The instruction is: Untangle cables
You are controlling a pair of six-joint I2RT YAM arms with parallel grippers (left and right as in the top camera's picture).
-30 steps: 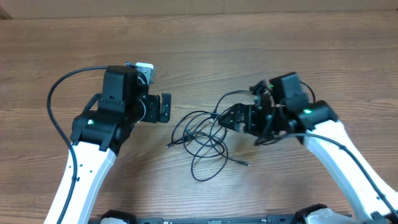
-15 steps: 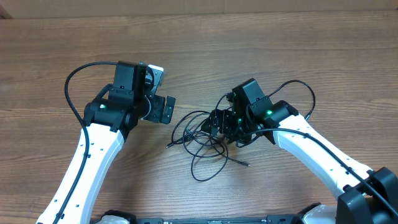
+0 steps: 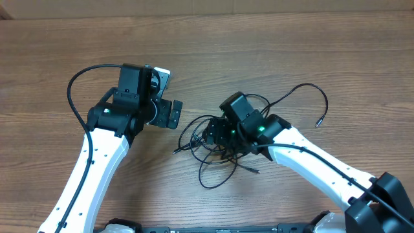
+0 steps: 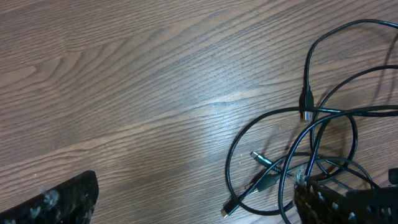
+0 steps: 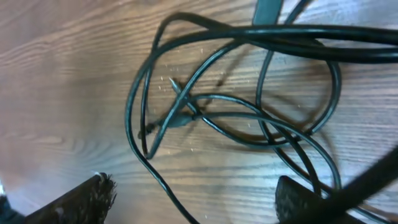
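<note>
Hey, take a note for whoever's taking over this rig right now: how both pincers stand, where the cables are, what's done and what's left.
Left pincer: open, empty, just left of the cables.
Right pincer: open, over the middle of the heap, gripping nothing that shows.
Cables: one tangled heap on the table between the arms. One strand loops out to the right, and its plug end lies free.
Done: no cable fully separated.
Left: pull each cable clear of the heap.
</note>
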